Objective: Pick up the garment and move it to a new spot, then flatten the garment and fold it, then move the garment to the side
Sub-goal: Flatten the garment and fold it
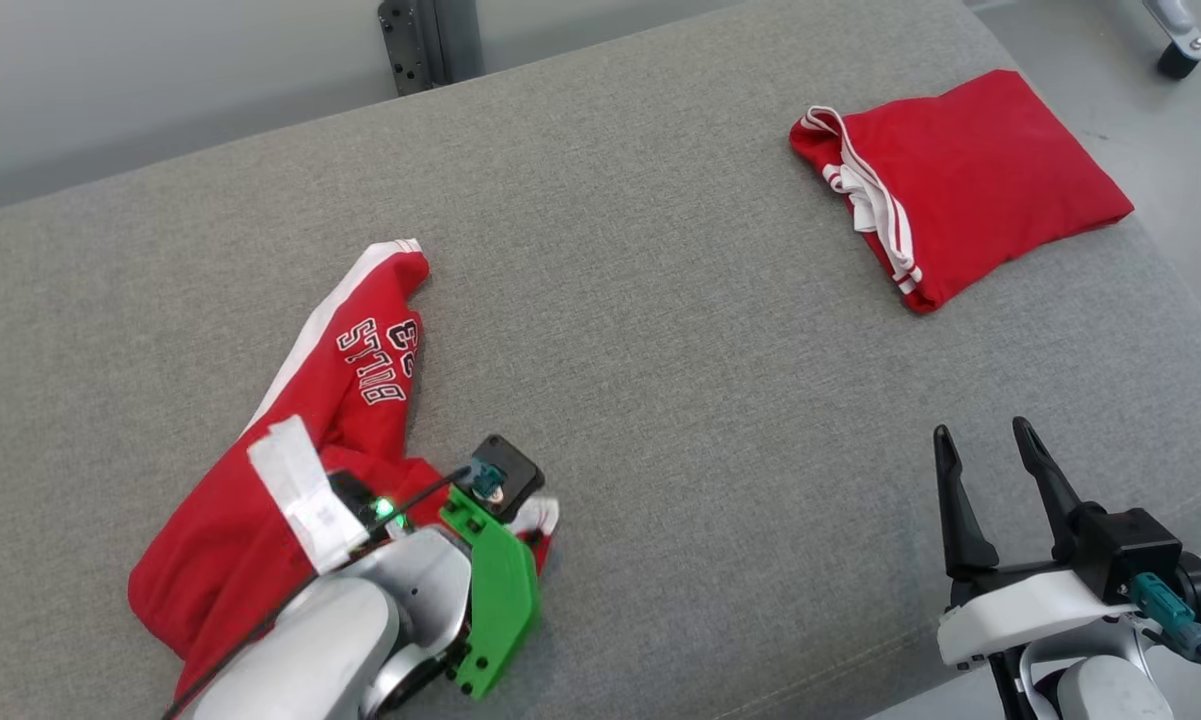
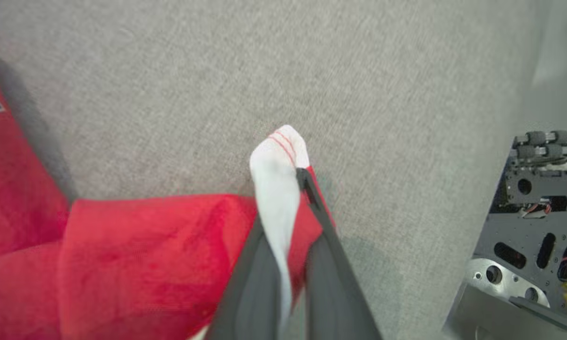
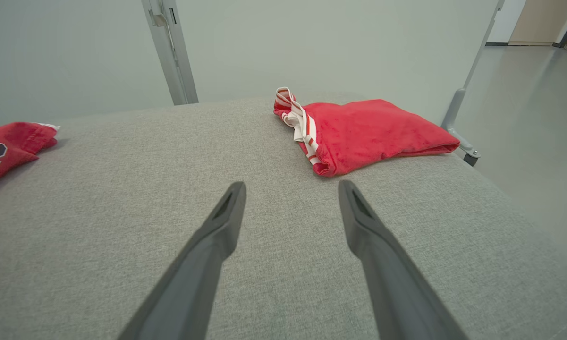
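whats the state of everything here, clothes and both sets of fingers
crumpled jersey, bunched up, not folded, white edge pinched
folded garment, neatly folded, lying flat on the grey cushion
left fingers, shut on the crumpled jersey's white edge
right fingers, open, holding nothing

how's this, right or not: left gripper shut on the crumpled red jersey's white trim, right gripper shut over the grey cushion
No: the right gripper is open, fingers spread over the grey cushion, as the right wrist view shows. The left gripper is shut on the white trim of the crumpled red jersey.
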You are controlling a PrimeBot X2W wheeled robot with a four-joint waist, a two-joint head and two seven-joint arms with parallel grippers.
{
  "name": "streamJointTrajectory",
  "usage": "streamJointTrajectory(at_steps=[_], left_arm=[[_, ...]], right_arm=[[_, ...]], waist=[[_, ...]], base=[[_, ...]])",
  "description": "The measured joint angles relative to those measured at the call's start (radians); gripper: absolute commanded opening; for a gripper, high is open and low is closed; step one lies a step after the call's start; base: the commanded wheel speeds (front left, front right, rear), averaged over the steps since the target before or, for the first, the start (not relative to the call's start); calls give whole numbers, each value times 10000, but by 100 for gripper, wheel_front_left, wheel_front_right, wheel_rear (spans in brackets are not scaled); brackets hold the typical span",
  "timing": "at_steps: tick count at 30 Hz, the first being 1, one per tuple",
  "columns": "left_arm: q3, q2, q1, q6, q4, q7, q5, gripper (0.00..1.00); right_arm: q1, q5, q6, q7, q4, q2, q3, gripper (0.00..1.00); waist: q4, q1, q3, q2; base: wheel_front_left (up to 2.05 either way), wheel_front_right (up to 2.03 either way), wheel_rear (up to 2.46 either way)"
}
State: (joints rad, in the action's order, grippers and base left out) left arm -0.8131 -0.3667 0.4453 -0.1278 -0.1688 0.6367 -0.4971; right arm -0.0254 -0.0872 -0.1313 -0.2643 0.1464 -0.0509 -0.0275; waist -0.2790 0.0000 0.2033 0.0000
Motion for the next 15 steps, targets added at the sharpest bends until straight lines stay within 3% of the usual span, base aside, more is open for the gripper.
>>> streamJointTrajectory(at_steps=[1,5,12,13,14,15], left_arm=[[242,140,2,96,67,-560,-58,0],[1095,1083,383,1143,-63,-3066,372,0],[851,2562,629,1540,-1923,-5783,947,0],[803,2763,636,1546,-2234,-6080,943,11],[706,2907,638,1546,-2554,-6351,928,34],[562,2986,657,1557,-2899,-6683,949,76]], right_arm=[[-4,0,0,0,0,2,-13,100],[-12,13,0,0,-13,2,-6,100],[-193,27,0,0,2,10,184,100],[-227,27,0,0,12,6,215,100],[-252,27,0,0,23,4,238,100],[-268,25,0,0,35,8,274,100]], waist=[[30,0,-15,0],[165,0,-98,0],[144,0,-58,0],[111,0,-33,0],[68,0,-10,0],[19,0,18,0]], base=[[0,0,0],[0,0,0],[0,0,0],[0,0,0],[0,0,0],[0,0,0]])
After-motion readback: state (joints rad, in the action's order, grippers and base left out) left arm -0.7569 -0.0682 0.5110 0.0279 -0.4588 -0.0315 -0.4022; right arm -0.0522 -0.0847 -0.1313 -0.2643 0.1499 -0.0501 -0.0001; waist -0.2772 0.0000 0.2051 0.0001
